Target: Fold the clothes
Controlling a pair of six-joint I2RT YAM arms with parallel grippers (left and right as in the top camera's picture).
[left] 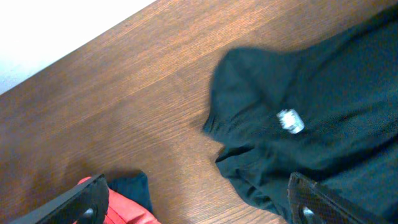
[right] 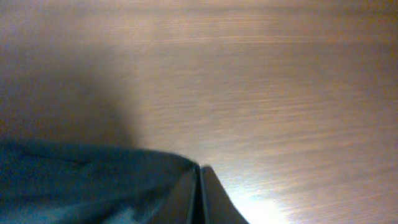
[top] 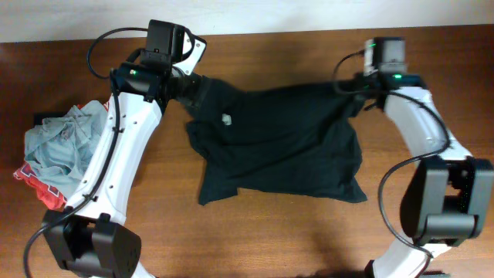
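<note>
Overhead, the black shirt (top: 278, 143) lies crumpled in the middle of the table (top: 255, 239), with a pile (top: 58, 154) of other clothes at its left edge. The left wrist view shows the left gripper (left: 199, 186) spread wide over the shirt's logo end, holding nothing. The right wrist view shows the right gripper (right: 200, 186) closed, pinching the shirt's edge.

We see the soft black T-shirt (top: 278, 143) lying in the middle of the brown wooden table (top: 270, 232), with the grey-blue and red cloth heap (top: 58, 150) to its left, apart.
</note>
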